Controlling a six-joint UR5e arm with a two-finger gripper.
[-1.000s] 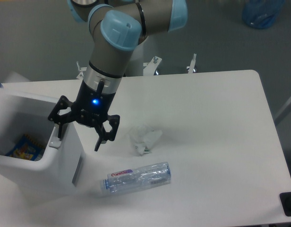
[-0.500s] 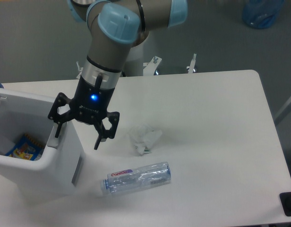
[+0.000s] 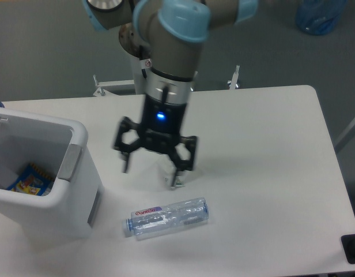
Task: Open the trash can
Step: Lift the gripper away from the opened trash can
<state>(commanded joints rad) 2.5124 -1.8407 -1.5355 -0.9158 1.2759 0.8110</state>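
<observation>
Black gripper (image 3: 151, 171) tilted, jaws spread

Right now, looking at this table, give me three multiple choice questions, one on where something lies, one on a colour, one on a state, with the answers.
1. Where does the clear plastic bottle lie?
A. inside the bin
B. flat on the white table, right of the bin
C. in the pincer

2. What colour is the light on the arm's wrist above the black two-finger pincer?
A. red
B. green
C. blue

3. What state is the large white boxy plastic trash can in?
A. top open, inside visible
B. lid shut
C. tipped over

Answers: 1 B, the bottle lies on its side on the tabletop. 2 C, a blue dot glows there. 3 A, a colourful packet shows inside.
</observation>
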